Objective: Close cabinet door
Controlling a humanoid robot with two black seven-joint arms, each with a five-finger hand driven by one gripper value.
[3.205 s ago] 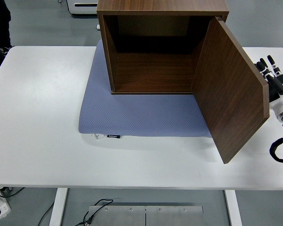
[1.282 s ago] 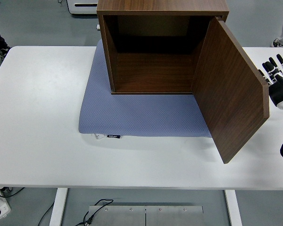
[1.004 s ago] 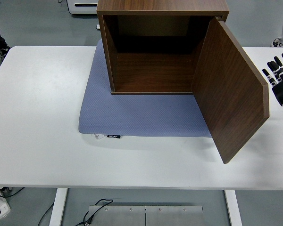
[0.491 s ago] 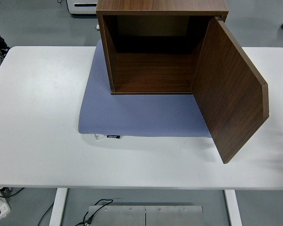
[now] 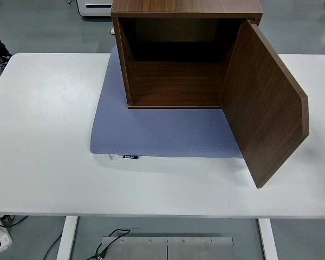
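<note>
Cabinet door (image 5: 262, 105) stands wide open at the right of the frame, and we see no robot hand anywhere, so we cannot tell how either is held. The door hangs from the right side of the wooden cabinet (image 5: 179, 32), which sits on a blue mat (image 5: 151, 132) in the upper middle of the white tabletop (image 5: 43, 135). We judge the closing has not begun. Next we need a robot hand behind the door's outer face, pushing it leftward toward the opening.
</note>
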